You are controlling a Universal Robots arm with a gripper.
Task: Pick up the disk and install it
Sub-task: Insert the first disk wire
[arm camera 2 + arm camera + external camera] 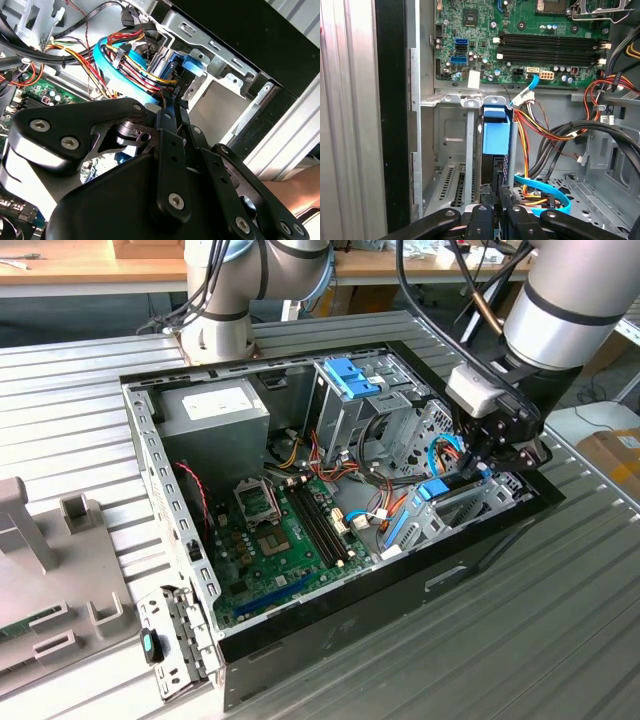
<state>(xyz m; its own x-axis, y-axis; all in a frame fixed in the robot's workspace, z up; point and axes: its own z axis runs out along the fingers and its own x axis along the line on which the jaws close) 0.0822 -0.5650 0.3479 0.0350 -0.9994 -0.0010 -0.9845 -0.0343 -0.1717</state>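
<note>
Showing the flat dark grey rectangular disk (496, 142), framed by bright blue plastic rails with a blue end tab, standing on edge inside the perforated silver metal drive bay (451, 145). Placing that bay at the corner of the open black computer case (330, 615) toward the exterior view's right, atop the ribbed grey metal table (520, 640).

Clamping the disk's near edge between the drawn-together fingers of the black linkage gripper (499, 196), with the blue tab end facing the green motherboard (530, 30).

Showing also, just beside the disk, a bundle of red, yellow and orange wires (540, 130) and a thin flat blue cable (545, 187) curving across the case floor.

Judging the step in hand to be seating the disk in the bay. Judging good practice to be holding the rails parallel to the bay's walls, pressing straight along the slot rather than at a slant, and steering clear of the wires and the cable to avoid pinching either.

Noting a white label (218, 400) on the grey power supply box (200, 428) at the case's opposite end and a small white sticker (474, 77) on the motherboard's edge. Treating the print on both as too small to tell.
</note>
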